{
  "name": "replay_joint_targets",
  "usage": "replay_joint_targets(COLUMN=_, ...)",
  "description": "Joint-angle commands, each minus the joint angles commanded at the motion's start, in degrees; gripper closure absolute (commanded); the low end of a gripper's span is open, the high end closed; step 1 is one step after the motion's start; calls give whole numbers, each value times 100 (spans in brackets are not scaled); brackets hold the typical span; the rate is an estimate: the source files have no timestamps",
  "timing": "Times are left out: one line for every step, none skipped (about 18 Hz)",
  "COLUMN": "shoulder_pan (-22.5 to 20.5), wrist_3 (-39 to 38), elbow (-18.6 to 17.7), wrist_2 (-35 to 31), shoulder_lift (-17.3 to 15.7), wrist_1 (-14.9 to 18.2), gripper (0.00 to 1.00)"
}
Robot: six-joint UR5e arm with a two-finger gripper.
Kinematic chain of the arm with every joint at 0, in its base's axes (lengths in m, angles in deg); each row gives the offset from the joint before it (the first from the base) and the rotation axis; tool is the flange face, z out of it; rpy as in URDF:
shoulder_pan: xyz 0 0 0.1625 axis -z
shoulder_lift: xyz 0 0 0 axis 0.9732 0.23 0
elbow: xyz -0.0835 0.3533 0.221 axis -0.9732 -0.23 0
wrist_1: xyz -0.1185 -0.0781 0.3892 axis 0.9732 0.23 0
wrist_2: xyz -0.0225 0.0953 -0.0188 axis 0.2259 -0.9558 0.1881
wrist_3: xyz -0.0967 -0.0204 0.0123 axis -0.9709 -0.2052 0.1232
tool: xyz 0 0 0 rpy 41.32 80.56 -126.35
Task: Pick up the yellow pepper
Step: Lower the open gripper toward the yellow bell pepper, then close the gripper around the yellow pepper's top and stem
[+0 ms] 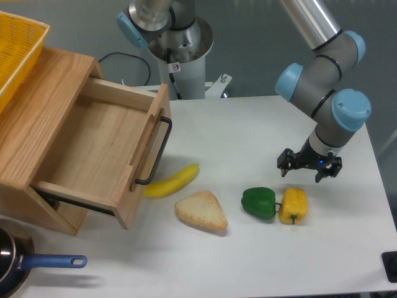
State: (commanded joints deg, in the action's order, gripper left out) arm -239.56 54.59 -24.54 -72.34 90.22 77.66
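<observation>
Yellow pepper (293, 205) lies on the white table (248, 136), touching the green pepper (259, 203) on its left, so a grasp has little room on that side. The gripper (308, 170) hovers just behind it, pointing down, jaws spread and empty.

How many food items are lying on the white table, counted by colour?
Yellow: 2, the yellow pepper and the banana
Green: 1, the green pepper
Tan: 1, the bread slice
Total: 4
</observation>
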Motion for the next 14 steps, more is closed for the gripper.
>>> replay_joint_targets(shoulder_pan=0, wrist_3=-53, elbow=44, wrist_2=53, shoulder_lift=18, wrist_1=0, gripper=0)
replay_joint_targets(shoulder_pan=0, wrist_3=-71, elbow=88, wrist_2=88, shoulder_lift=53, wrist_1=0, gripper=0)
replay_joint_targets(shoulder_pan=17, wrist_3=-71, elbow=140, wrist_2=88, shoulder_lift=105, wrist_1=0, gripper=0)
replay_joint_targets(shoulder_pan=18, wrist_3=-71, elbow=210, wrist_2=97, shoulder_lift=140, wrist_1=-9, gripper=0)
replay_joint_targets(shoulder_pan=26, wrist_3=-71, elbow=255, wrist_2=167, shoulder_lift=167, wrist_1=0, gripper=0)
replay_joint_targets(shoulder_pan=26, wrist_3=-71, elbow=281, wrist_2=246, shoulder_lift=193, wrist_1=-9, gripper=0)
replay_joint_targets(shoulder_pan=44, wrist_3=-71, elbow=290, wrist_2=281, shoulder_lift=202, wrist_1=-17, gripper=0)
replay_joint_targets(shoulder_pan=70, wrist_3=-71, elbow=299, wrist_2=282, shoulder_lift=228, wrist_1=-70, gripper=0)
replay_joint_targets(shoulder_pan=70, wrist_3=-71, elbow=308, wrist_2=290, shoulder_lift=255, wrist_1=-96, gripper=0)
replay_joint_targets(shoulder_pan=70, wrist_3=-71, elbow=325, wrist_2=291, shoulder_lift=264, wrist_1=-105, gripper=0)
replay_joint_targets(shoulder_pan=79, wrist_3=-71, elbow=325, wrist_2=299, shoulder_lift=273, wrist_1=-105, gripper=0)
replay_joint_targets(shoulder_pan=105, wrist_3=-71, elbow=325, wrist_2=299, shoulder_lift=281, wrist_1=-114, gripper=0)
replay_joint_targets(shoulder_pan=123, wrist_3=-71, elbow=325, wrist_2=299, shoulder_lift=308, wrist_1=-123, gripper=0)
replay_joint_targets(shoulder_pan=132, wrist_3=-71, elbow=325, wrist_2=299, shoulder_lift=316, wrist_1=-123, gripper=0)
